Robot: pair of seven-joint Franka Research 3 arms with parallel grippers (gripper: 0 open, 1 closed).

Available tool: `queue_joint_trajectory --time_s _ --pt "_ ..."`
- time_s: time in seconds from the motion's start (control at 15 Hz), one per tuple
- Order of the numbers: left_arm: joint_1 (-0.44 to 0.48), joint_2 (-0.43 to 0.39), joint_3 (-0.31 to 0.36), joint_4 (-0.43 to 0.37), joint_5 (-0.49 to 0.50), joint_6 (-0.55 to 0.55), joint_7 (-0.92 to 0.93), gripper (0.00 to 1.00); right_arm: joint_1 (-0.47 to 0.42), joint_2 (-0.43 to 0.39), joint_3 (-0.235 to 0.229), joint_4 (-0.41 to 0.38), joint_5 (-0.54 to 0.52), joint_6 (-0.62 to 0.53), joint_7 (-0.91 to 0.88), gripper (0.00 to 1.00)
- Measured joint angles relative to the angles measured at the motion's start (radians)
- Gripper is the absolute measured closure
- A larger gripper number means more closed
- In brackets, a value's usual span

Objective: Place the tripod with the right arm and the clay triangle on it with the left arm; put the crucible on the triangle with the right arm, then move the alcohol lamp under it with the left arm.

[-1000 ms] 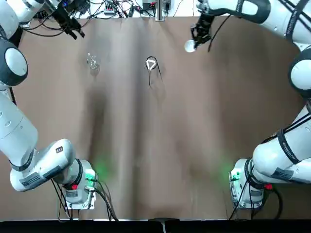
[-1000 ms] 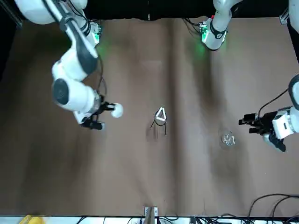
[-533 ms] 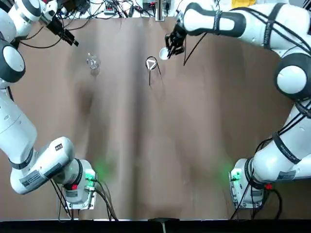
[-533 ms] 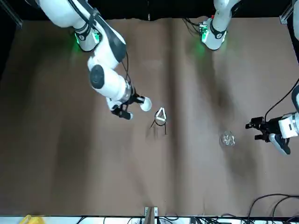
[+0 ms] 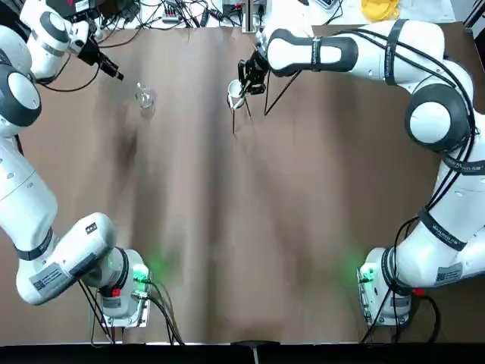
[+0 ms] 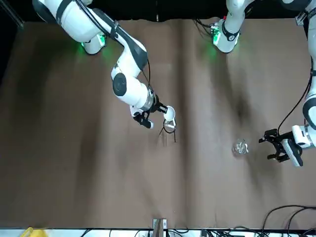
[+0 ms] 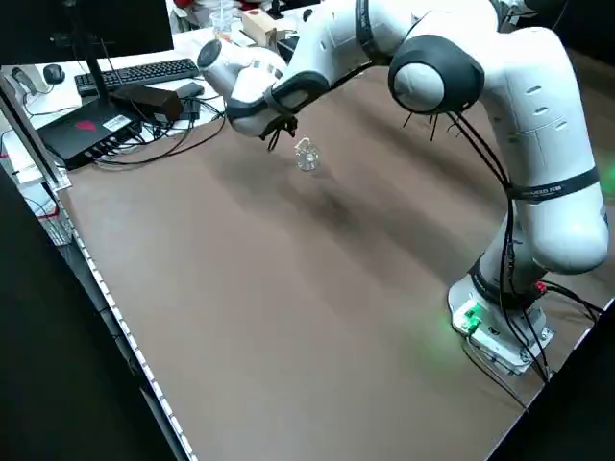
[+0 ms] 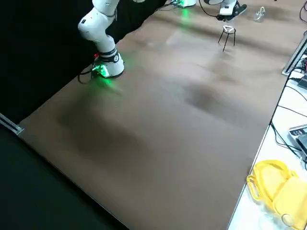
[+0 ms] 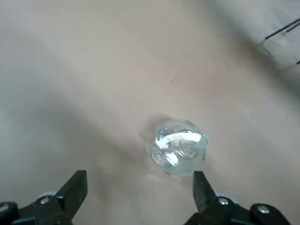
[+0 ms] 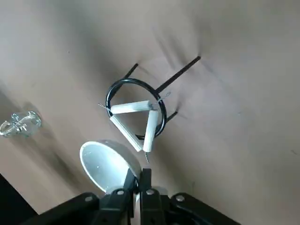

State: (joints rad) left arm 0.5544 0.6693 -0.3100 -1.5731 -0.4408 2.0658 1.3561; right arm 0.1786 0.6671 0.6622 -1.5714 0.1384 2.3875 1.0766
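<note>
Brown tabletop (image 5: pixel 303 227): crucible (image 10: pixel 108 164) staged at the tripod (image 10: pixel 163 110).
Right gripper (image 10: pixel 138 180) pinches its wall, leaving the base free for seating; left gripper (image 9: pixel 140 187), spread, is still short of the lamp (image 9: pixel 180 146).

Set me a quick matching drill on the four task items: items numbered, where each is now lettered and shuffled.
1. small white-grey cup
2. white hollow triangle
3. black three-legged wire stand
4. clear glass lamp

A. resting on the ring
B. on the table, ungripped
C. between the right gripper's fingers
D. standing beneath the triangle

Pairs: 1-C, 2-A, 3-D, 4-B
</note>
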Motion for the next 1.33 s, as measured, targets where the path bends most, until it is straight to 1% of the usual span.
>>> queue_joint_trajectory --time_s 0.2,0.27,0.4,0.6,0.87,1.33 --pt "0.020 0.040 0.001 0.000 -0.079 0.015 0.183 0.00 0.017 0.022 -0.014 0.005 0.000 0.026 0.002 0.93" --pt "0.036 0.062 0.002 0.000 -0.133 0.016 0.306 0.00 0.033 0.027 -0.039 0.006 0.000 0.036 0.002 0.93" --pt "0.044 0.080 0.002 0.000 -0.206 0.015 0.450 0.00 0.060 0.030 -0.071 0.006 0.000 0.059 0.002 0.93" --pt "0.048 0.107 0.002 -0.001 -0.290 0.009 0.629 0.00 0.085 0.034 -0.092 0.009 0.000 0.074 0.002 0.94" --pt "0.068 0.164 0.002 -0.003 -0.333 -0.046 0.753 0.00 0.094 0.042 -0.097 0.010 0.000 0.085 0.002 0.94" --pt "0.076 0.250 0.002 -0.004 -0.379 -0.089 0.956 0.00 0.106 0.048 -0.107 0.012 0.000 0.104 0.002 0.94"
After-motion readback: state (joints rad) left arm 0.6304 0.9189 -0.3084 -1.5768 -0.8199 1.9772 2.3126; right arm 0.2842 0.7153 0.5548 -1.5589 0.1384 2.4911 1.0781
